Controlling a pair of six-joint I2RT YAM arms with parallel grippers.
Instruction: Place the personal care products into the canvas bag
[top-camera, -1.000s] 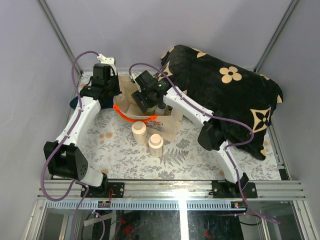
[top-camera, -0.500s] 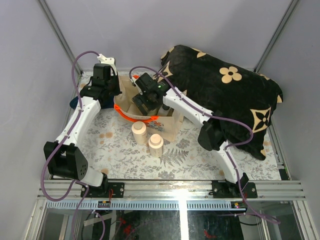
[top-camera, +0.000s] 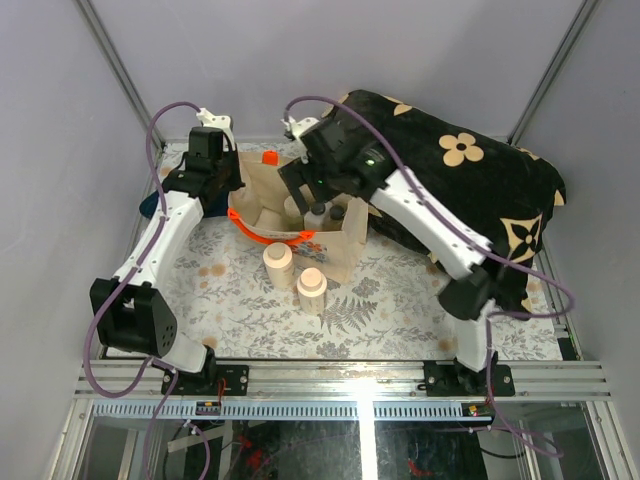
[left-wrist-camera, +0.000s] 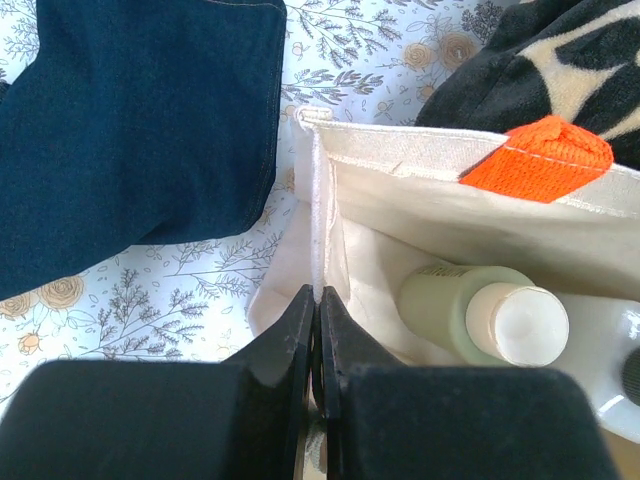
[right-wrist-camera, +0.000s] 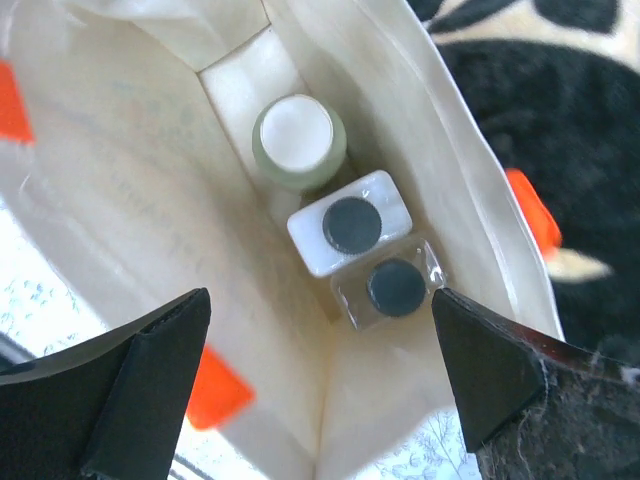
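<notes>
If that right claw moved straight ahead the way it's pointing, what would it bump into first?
Probably the dark caps of the clear bottle and white bottle inside the canvas bag: the open right gripper points down into its mouth over them. Depth is hard to judge.

black flowered cushion (top-camera: 450, 180): back right | denim cloth (left-wrist-camera: 130, 120): on floral tablecloth (top-camera: 380, 290)

Both arms: white link shells, black joint housings. Left arm (top-camera: 160, 235), right arm (top-camera: 425, 212). Lilac cable (top-camera: 152, 135) loops along each arm. Small green light (top-camera: 371, 157) on the right wrist. Left fingers (left-wrist-camera: 285, 370) glossy black; right fingers (right-wrist-camera: 150, 375) matte black, wedge-shaped.
</notes>
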